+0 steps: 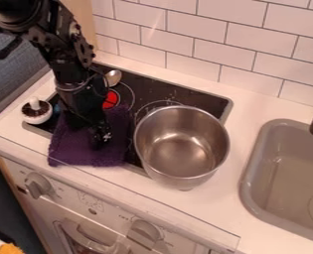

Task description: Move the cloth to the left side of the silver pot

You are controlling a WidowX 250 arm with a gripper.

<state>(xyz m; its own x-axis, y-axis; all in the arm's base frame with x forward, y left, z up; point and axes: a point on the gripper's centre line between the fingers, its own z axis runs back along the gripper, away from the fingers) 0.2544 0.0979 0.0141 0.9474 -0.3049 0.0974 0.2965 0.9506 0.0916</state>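
The black gripper hangs down over the purple cloth, its tip at or just above the fabric; whether it holds any of it cannot be made out. The cloth lies across the front left of the black stove top and over the counter's front part, left of the silver pot. That pot stands upright on the stove's front right part, its inside empty. Part of the cloth is hidden behind the gripper and arm.
A spoon and a red round piece are on the stove behind the cloth. A small white and brown object stands at the stove's left edge. The grey sink is at the right, and a tiled wall rises behind.
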